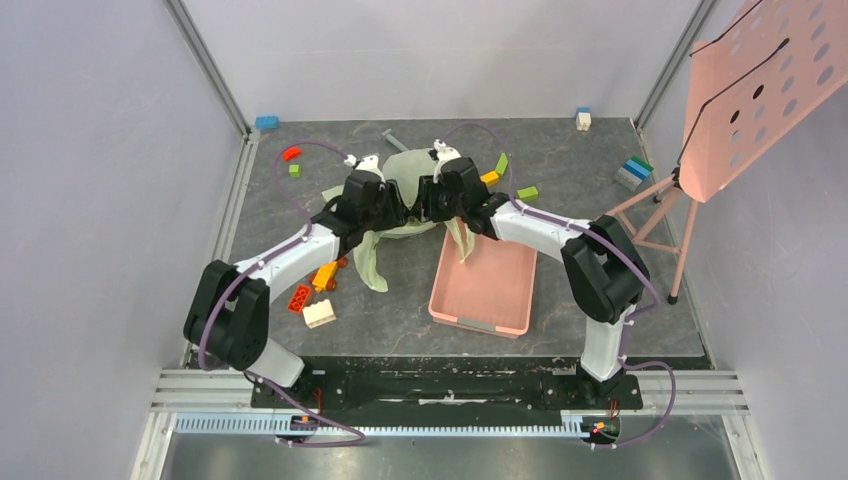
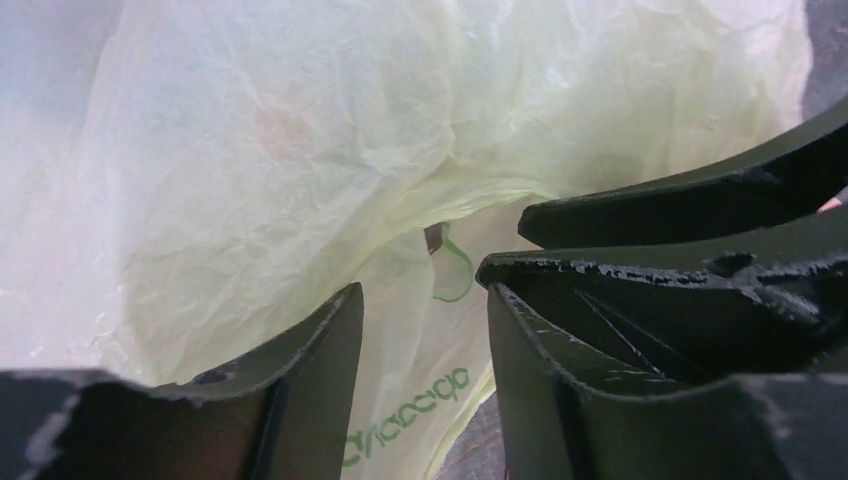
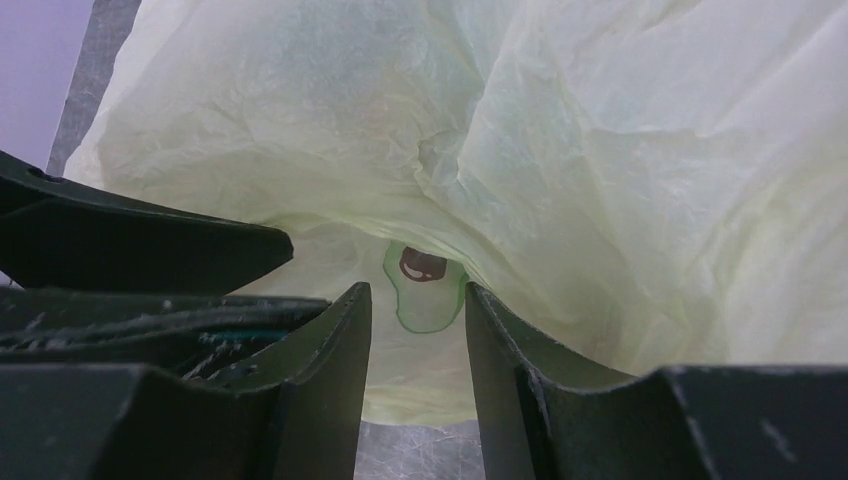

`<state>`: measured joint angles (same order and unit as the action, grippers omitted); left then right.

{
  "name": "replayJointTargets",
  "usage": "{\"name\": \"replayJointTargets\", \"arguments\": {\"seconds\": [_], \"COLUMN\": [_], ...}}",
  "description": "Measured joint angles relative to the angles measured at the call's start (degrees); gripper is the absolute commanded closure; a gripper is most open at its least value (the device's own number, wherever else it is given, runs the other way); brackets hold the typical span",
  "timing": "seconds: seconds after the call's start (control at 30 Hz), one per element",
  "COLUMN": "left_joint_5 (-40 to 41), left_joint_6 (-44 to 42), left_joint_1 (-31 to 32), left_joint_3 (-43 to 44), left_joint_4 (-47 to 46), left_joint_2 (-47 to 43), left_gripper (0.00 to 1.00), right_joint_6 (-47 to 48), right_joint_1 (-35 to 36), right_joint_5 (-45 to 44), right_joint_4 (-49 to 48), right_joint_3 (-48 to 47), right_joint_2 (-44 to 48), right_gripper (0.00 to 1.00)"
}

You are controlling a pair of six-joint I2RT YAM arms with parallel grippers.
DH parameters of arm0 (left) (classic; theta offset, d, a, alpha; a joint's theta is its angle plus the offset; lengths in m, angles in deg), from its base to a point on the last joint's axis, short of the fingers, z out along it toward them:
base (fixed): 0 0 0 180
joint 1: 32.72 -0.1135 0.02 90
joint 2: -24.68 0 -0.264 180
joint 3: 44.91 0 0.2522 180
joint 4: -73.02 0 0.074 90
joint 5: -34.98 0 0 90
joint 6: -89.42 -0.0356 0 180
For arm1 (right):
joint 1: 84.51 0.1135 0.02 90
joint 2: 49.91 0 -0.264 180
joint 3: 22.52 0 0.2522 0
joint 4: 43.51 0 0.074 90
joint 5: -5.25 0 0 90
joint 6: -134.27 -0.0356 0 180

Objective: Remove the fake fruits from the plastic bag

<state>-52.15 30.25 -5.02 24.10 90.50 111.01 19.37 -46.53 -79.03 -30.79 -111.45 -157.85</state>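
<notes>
Looking down, I see the plastic bag point(image 1: 368, 258) on the desk point(image 1: 400, 325), 10 o'clock from the pink tray point(image 1: 495, 290). Left hand point(image 2: 420, 285) and right hand point(image 3: 415, 290) both half open, tips against the film, clamping nothing. Can't see any fruits through it.

Pink tray point(image 1: 492, 285) amid scattered toy blocks point(image 1: 299, 298); perforated pink panel point(image 1: 762, 92), perhaps a music stand.

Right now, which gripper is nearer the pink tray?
Right. The right gripper is at the plastic bag, just beyond the far left corner of the pink tray; the left gripper sits farther left, across the bag.
</notes>
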Motion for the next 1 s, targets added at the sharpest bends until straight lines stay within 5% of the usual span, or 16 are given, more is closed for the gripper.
{"name": "replayJointTargets", "arguments": {"seconds": [0.17,0.4,0.57,0.73,1.0], "left_joint_5": [3.06,5.25,5.95,6.19,8.63], "left_joint_6": [-0.02,-0.02,-0.09,-0.57,-1.42], "left_joint_1": [0.00,-0.02,-0.02,-0.04,-0.11], "left_joint_3": [0.00,0.74,1.49,2.12,2.23], "left_joint_4": [0.07,-0.55,-0.92,-1.07,-1.29], "left_joint_2": [1.53,4.57,6.12,7.15,9.90], "left_gripper": [0.72,0.86,0.88,0.93,0.98], "right_joint_6": [-0.13,-0.22,-0.17,0.11,0.76], "right_joint_1": [0.31,0.87,0.98,1.14,1.86], "right_joint_5": [0.55,0.81,0.87,0.68,-1.33], "right_joint_4": [-0.68,-1.49,-1.92,-2.36,-3.54], "right_joint_3": [0.00,-1.57,-5.14,-9.05,-9.81], "right_joint_2": [-1.25,-4.48,-8.76,-12.79,-13.99], "right_gripper": [0.63,0.67,0.72,0.86,0.90]}}
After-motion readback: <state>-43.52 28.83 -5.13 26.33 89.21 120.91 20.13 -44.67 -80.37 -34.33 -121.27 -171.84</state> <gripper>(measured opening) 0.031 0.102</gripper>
